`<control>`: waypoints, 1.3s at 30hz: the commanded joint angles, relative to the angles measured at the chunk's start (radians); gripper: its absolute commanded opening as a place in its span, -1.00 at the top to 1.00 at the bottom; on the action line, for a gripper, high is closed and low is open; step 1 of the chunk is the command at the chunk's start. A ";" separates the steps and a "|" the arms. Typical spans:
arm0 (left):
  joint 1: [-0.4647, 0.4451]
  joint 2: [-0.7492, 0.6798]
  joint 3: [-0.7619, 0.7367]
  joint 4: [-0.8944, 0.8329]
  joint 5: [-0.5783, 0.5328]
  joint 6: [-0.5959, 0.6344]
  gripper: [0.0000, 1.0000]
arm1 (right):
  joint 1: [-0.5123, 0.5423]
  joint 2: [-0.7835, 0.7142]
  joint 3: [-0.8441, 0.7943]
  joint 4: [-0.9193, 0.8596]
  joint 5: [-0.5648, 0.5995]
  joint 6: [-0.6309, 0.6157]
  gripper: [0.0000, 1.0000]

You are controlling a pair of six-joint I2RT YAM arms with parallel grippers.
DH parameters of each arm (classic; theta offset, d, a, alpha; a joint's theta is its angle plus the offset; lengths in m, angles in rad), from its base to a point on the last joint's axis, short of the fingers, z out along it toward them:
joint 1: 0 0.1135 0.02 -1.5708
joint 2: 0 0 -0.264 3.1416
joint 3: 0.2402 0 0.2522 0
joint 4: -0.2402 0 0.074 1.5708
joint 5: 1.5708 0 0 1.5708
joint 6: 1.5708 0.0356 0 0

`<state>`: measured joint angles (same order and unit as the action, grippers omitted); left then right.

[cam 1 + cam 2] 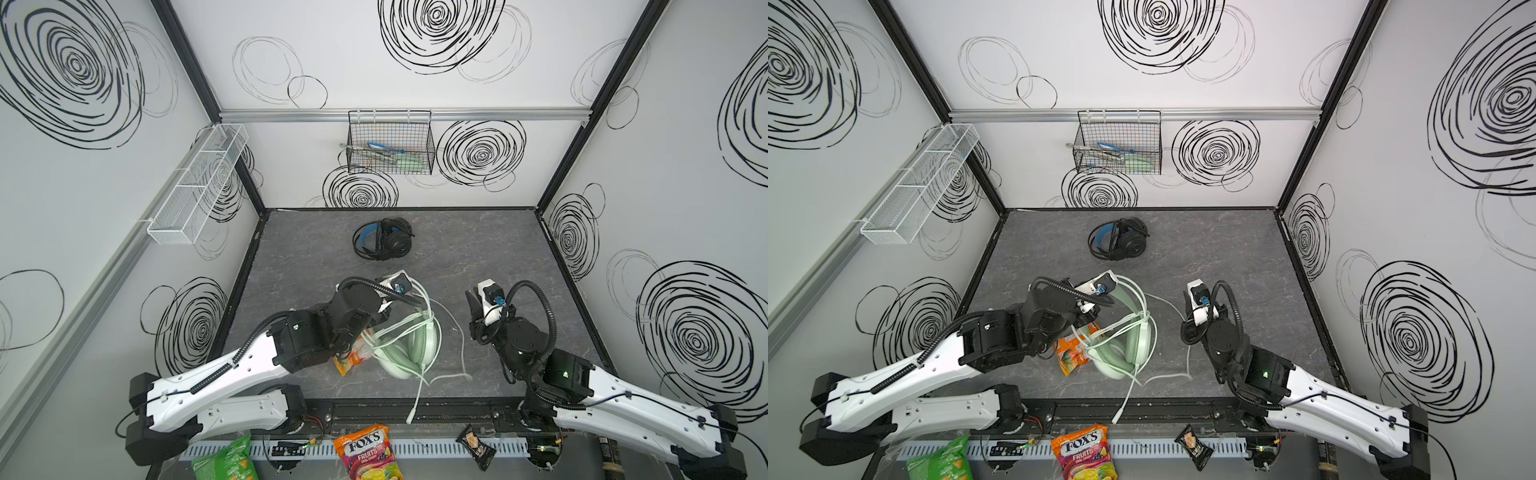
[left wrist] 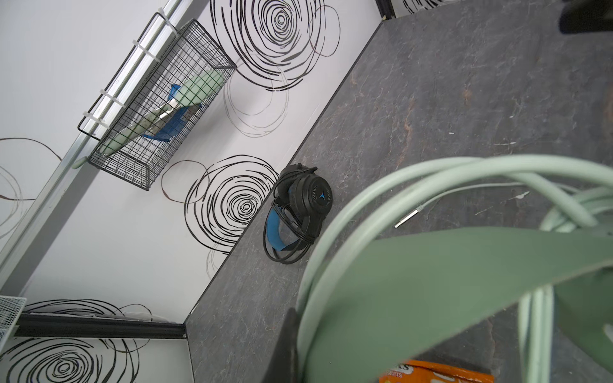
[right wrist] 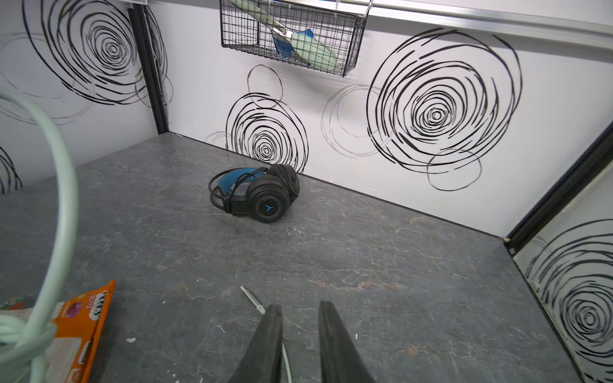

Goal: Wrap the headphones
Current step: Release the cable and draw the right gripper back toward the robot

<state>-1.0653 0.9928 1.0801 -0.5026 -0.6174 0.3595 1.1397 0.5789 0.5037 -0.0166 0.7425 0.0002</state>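
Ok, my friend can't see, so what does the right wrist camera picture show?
The right gripper, its two black fingers slightly apart, hangs over a grey table with a whitish cable end lying by it. Farther back lie black headphones with a blue headband. Part of the mint-green headphones curves close to the camera, beside an orange sweet packet.

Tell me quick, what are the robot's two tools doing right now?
Left tool: closed, holding the green headphones.
Right tool: open a little, holding nothing.

Back headset (image 1: pixel 384 240) sits by the rear wall (image 1: pixel 291 166); front headset (image 1: pixel 415 345) hangs nearer from the left gripper, partly over a snack bag (image 1: pixel 347 362).
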 commanded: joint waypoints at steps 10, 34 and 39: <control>0.150 -0.004 0.068 -0.001 0.089 -0.132 1.00 | -0.005 -0.155 -0.043 -0.030 -0.382 0.112 -0.26; 0.393 0.080 0.067 0.063 0.201 -0.177 1.00 | 0.181 -0.326 -0.321 0.020 -0.613 0.289 -0.61; 0.420 0.080 0.053 0.079 0.222 -0.190 1.00 | 0.206 -0.291 -0.371 0.057 -0.550 0.322 -0.62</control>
<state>-0.6655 1.0809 1.1091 -0.5430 -0.4332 0.2306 1.3357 0.2794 0.1501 -0.0002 0.1341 0.2771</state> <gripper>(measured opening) 0.087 0.809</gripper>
